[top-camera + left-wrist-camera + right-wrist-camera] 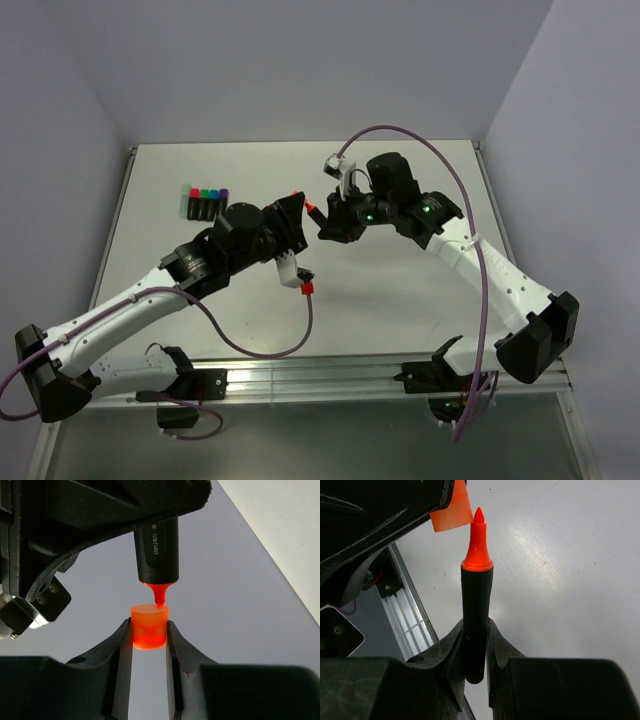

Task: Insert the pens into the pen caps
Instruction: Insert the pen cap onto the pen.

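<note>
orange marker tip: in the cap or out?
Out. The black-barrelled orange-tipped marker shows its whole tip bare, close to the mouth of the small orange plastic cap but not inside it.
</note>
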Controlling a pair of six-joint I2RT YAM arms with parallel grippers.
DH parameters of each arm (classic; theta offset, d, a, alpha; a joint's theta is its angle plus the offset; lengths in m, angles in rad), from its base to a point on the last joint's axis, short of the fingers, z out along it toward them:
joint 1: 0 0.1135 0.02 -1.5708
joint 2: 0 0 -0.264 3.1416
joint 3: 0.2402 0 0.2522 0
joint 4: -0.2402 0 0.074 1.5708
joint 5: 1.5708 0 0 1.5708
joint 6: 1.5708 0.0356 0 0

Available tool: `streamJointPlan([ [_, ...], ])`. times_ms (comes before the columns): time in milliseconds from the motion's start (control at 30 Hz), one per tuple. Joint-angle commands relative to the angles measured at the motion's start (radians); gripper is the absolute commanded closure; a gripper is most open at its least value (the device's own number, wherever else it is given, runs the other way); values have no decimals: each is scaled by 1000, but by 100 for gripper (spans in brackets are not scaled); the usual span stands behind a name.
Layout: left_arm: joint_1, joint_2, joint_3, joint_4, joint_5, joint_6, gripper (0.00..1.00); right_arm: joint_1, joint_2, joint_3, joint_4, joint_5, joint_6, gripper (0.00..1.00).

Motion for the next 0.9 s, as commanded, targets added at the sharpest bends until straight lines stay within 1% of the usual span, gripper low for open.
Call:
streamJointPlan([
  [0,-3,11,30,23,-19,72,100,11,-63,0,24,-42,-25,100],
  [233,-3,26,59,6,-23,28,100,11,-98,-26,24,-38,-34,100],
  [433,-2,37,61,23,-36,12,100,11,-103,-26,22,-48,-34,100],
  [633,-2,36,58,35,-16,18,100,9,-103,-28,18,-37,-43,100],
  [867,-2,16,59,9,12,6,100,11,-83,-31,19,-25,-42,100],
])
